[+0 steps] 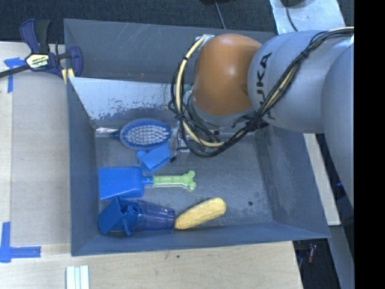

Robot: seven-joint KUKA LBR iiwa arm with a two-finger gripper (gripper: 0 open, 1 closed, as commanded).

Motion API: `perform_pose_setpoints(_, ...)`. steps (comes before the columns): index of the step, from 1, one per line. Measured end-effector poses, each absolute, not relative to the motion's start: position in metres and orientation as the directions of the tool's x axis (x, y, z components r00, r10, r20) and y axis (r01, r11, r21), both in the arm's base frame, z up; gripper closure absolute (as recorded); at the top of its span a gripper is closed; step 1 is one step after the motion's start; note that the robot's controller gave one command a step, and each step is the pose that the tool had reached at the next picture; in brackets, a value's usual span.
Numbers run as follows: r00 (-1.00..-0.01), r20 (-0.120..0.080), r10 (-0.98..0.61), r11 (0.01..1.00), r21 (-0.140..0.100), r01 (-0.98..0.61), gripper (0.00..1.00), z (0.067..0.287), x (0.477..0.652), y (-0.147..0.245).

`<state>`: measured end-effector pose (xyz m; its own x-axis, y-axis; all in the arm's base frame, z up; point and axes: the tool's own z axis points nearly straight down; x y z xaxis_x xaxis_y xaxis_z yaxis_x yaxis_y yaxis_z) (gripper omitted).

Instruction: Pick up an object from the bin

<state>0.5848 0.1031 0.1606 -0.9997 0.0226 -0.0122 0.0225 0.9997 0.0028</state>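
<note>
Grey KUKA arm [307, 77] comes in from the view's right. "KUKA" is printed in black on its casing, partly crossed by a cable.

Grey metal bin [283, 179], floor speckled. No readable writing on it or on any item inside.

Orange domed cover [222, 74] on the wrist, ringed by yellow and black cables [183, 95]. It sits right above the gripper [180, 144] and hides most of it. Gripper is low over the middle of the bin floor; whether it's released or clenched: cannot tell. Nothing seen held.

Items, all to the view's left of or below the gripper:
- Dark blue plastic tube-like piece [132, 217], far below-left, near the front wall.
- Blue toy scoop [120, 182] with pale green bone-ended handle [174, 181], below-left, handle end nearly under the gripper.
- Blue oval hairbrush [144, 133], white bristles up, just left of the gripper.
- Yellow corn cob [200, 214], well below the gripper, touching the dark blue piece's end.
- Small blue wedge [155, 158], nearest item, just beside the gripper at its lower left; contact unclear.
</note>
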Motion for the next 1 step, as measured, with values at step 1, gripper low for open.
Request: perform_pose_setpoints(1, -1.0, -0.012, 0.023, 1.0, 0.003, 0.023, 0.0, 0.1606, 0.5848, 0.1029)
